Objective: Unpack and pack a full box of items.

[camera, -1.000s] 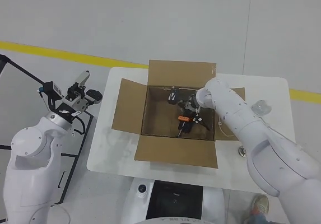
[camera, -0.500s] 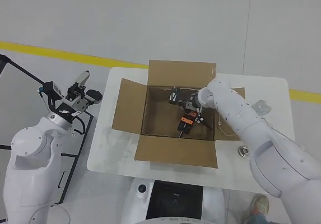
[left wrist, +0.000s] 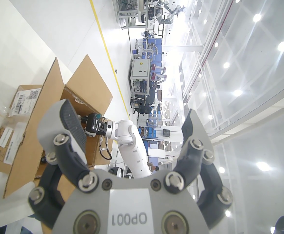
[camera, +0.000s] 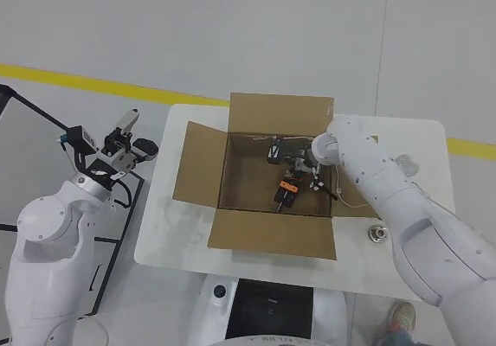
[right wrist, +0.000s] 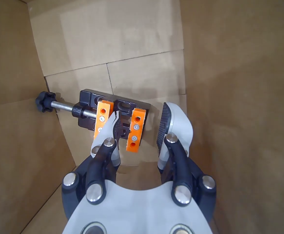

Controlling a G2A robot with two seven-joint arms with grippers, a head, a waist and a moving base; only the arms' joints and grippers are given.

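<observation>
Top view shows the right gripper (right wrist: 142,120) pulled back toward the upper right of the box (camera: 269,235), fingers partly open and empty, leaving the vise (camera: 286,190) on the box floor near frame centre, apparently just packed.

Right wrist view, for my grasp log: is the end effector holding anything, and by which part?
Nothing is held: the right end effector is open over the small vise in the box.
</observation>
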